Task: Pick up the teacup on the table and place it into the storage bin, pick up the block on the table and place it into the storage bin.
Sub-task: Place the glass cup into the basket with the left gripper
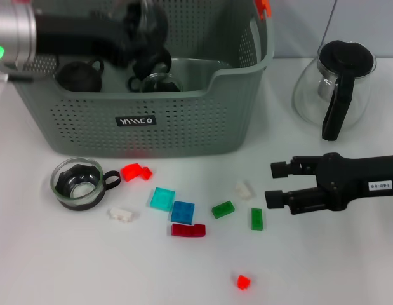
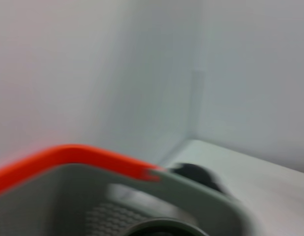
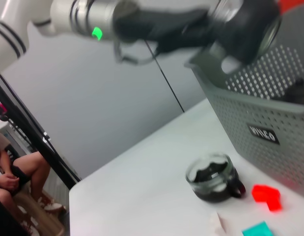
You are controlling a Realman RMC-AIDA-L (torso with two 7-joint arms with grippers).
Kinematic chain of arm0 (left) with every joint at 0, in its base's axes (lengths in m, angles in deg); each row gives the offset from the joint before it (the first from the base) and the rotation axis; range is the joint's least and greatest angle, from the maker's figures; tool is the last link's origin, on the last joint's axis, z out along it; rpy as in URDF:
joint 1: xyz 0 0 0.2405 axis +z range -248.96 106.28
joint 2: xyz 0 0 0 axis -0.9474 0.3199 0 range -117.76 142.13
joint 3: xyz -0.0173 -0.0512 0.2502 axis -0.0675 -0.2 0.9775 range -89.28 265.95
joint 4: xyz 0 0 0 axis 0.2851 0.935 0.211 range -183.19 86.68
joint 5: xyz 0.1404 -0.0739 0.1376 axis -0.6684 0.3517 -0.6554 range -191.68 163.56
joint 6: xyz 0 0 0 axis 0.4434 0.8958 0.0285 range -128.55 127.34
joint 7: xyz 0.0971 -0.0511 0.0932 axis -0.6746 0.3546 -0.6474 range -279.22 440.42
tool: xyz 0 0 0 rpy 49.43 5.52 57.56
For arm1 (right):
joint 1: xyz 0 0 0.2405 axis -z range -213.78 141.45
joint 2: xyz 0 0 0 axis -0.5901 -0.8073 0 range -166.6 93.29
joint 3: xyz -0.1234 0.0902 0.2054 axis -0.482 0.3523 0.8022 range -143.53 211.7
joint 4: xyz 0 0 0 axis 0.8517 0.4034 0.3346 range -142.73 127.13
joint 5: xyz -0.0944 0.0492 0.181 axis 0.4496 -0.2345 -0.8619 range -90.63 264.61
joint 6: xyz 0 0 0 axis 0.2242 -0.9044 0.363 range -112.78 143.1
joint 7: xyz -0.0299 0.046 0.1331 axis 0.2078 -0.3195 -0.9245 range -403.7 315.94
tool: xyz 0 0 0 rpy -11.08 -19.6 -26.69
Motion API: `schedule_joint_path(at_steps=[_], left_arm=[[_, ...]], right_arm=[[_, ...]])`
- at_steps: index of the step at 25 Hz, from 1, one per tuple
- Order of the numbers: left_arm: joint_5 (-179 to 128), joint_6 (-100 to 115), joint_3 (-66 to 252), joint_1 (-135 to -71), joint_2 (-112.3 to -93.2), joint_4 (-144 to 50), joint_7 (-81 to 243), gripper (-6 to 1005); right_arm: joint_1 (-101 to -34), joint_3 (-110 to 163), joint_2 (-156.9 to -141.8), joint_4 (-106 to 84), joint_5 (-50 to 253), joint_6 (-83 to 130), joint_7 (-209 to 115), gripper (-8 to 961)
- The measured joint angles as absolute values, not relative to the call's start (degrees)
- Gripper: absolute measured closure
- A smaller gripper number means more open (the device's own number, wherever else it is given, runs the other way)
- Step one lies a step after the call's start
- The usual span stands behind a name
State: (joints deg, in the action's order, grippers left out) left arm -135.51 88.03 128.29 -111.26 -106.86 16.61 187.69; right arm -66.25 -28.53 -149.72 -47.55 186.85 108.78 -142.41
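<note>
The storage bin (image 1: 145, 121) fills the upper left and centre of the head view, standing on the white bench (image 1: 69, 267), with several dark teacups already lying inside it. The left end effector (image 1: 142, 22) hangs over the bin's interior at the top of the frame with a glass teacup (image 1: 145, 19) apparently in its grip, though motion blur hides how its fingers stand; the right wrist view shows the same blurred cup (image 3: 247, 24) held above the bin's rim. A second teacup (image 1: 77, 183), clear glass with a dark inside and a dark handle, stands on the bench just in front of the bin's lower left corner. Blocks lie scattered in the lower centre: a red block (image 1: 136, 172) near the bin, a cyan block (image 1: 162, 199) touching a blue block (image 1: 182, 211), and a green block (image 1: 256, 218) nearest the right end effector (image 1: 275, 184). That end effector hovers above the bench at the right edge, fingers spread apart and holding nothing. A glass teapot (image 1: 336, 89) stands in the upper right.
</note>
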Motion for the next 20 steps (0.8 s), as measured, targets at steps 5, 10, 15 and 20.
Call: schedule_joint_path(at_steps=[5, 10, 15, 20], left_arm=[[-138.76, 73.90, 135.38, -116.23, -103.49, 8.40, 195.46, 961], [-148.63, 64.48, 141.60, -122.15, -102.73, 3.64, 203.98, 961], [-159.69, 59.69, 143.66, -128.65, -103.23, -2.10, 208.89, 960], [-165.32, 54.26, 143.70, -131.86, -103.33, -7.52, 211.90, 960]], right_arm=[[-66.32, -26.78, -149.36, -47.23, 189.37, 109.26, -142.71, 27], [-66.77, -26.11, -149.32, -47.22, 190.67, 109.46, -142.84, 27], [-67.11, -26.05, -149.61, -47.19, 191.13, 109.38, -142.59, 26], [-68.04, -26.50, -150.22, -47.17, 192.23, 108.80, -142.16, 26]])
